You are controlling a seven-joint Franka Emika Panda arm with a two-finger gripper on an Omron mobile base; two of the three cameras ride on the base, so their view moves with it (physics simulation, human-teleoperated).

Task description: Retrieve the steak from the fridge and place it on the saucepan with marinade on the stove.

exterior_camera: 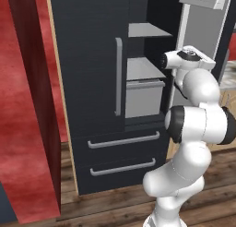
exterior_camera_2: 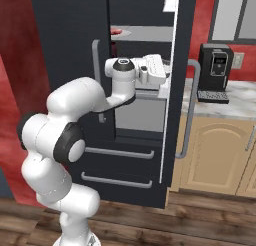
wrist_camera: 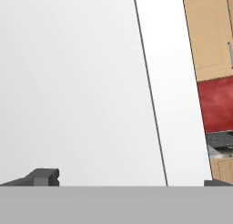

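The jaws stand wide and empty at the bottom edge of the hand view, while the white arm's gripper [exterior_camera_2: 162, 70] sits inside the tall charcoal-black fridge [exterior_camera: 92, 83]. The small pink-red steak [exterior_camera_2: 116, 32] lies on the upper-left shelf; I'd raise the hand and approach level.

1. A home kitchen, rendered.
2. A tall charcoal fridge [exterior_camera: 97, 83] fills the centre of the left base view, one door open on grey shelves [exterior_camera: 145, 68].
3. At the right of the right base view, a marble counter [exterior_camera_2: 240, 97] carries a black coffee machine [exterior_camera_2: 215, 72] above tan cabinets [exterior_camera_2: 215, 150].
4. Red walls [exterior_camera: 20, 106] and a wooden plank floor [exterior_camera_2: 190, 225].
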